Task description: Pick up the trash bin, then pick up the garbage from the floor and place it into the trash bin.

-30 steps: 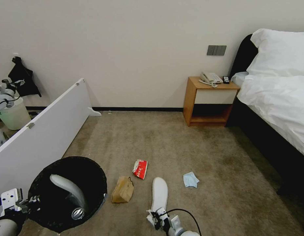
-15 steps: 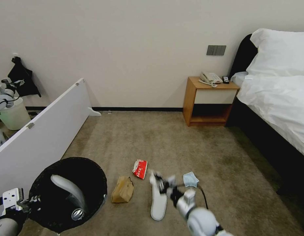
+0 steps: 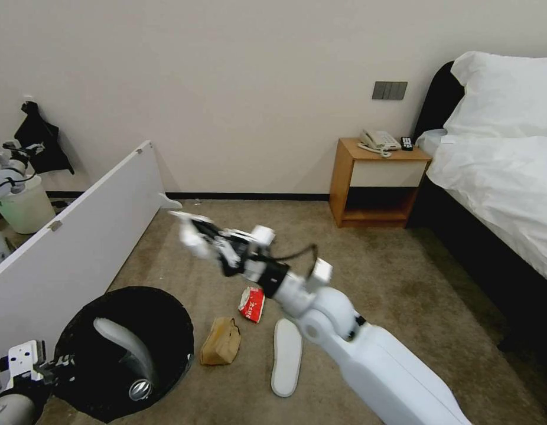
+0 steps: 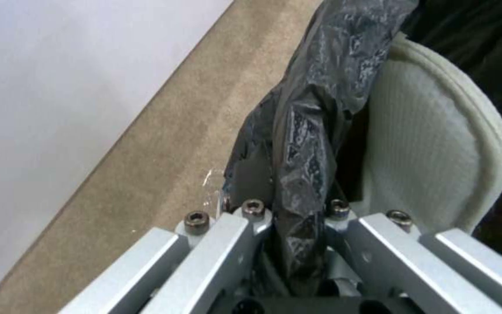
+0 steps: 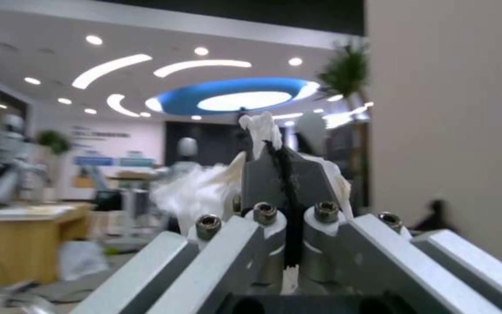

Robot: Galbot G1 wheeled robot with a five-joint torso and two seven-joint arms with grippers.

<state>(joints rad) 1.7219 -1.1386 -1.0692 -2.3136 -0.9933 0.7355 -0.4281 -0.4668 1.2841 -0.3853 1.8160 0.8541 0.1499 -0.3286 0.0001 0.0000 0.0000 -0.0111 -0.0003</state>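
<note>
Left pincer (image 4: 289,218) clamps crinkly bin liner (image 4: 303,144); right pincer (image 5: 289,192) pinches white tissue (image 5: 196,192).

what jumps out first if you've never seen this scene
The right gripper raised above the carpet, shut on white tissue. Next, the trash bin at lower left, its black liner pinched by the left gripper, a white slipper inside. Another slipper lies on the floor.
</note>
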